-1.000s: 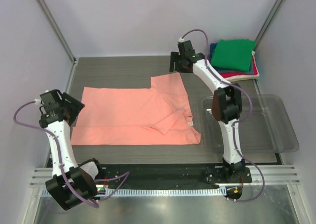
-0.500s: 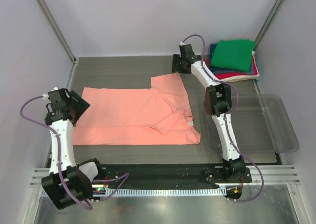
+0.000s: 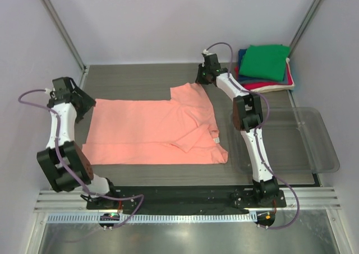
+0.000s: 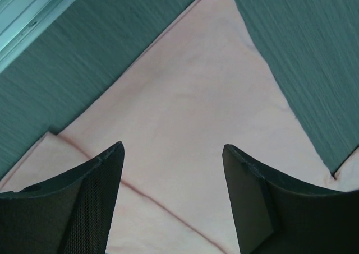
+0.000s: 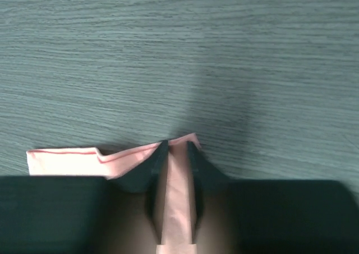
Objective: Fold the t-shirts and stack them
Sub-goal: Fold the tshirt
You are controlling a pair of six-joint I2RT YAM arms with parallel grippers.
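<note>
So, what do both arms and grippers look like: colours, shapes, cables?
The left arm and right arm have white links and black joint housings. A purple cable loops along each. The left gripper has dark, wedge-shaped fingers with a mesh texture; the right gripper is dark too.

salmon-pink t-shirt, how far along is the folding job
Done: a stack of folded t-shirts, green on top, sits far right. In hand: the salmon-pink t-shirt lies partly folded; right gripper pinches its edge, left gripper open over it. Left: finishing folds, stacking it.
</note>
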